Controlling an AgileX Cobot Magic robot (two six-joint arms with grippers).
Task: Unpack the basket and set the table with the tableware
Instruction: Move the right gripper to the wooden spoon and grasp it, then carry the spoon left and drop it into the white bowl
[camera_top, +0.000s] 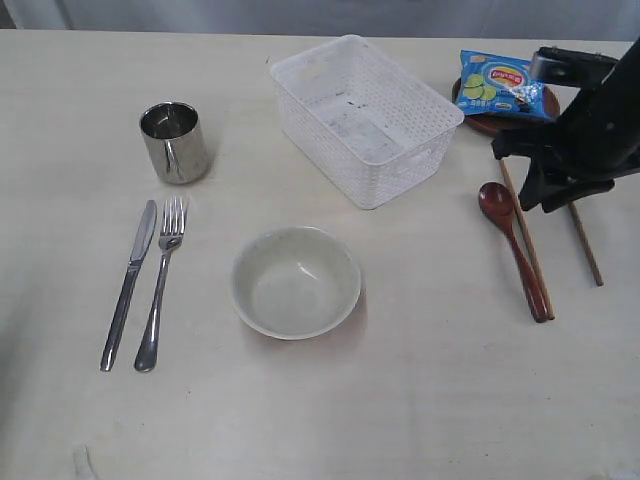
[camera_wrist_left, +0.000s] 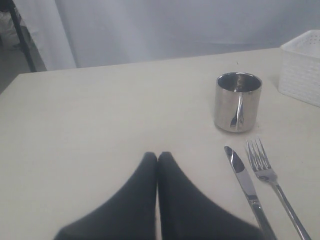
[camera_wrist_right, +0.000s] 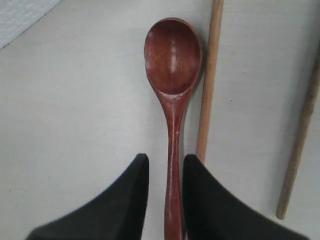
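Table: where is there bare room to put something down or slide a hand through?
Bare: the near strip of table in front of the knife, fork and bowl; the far-left corner behind the cup; the gap between bowl and spoon. Crowded: the right side, where spoon, chopsticks and the plate with the snack bag cluster beside the basket.

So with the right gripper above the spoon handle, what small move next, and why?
Probably lower the right gripper straight down to the spoon. Its jaws stand apart above the handle of the spoon with a gap showing, the spoon lies flat on the table beside a chopstick, and the basket looks empty, so the spoon seems still to be picked up.
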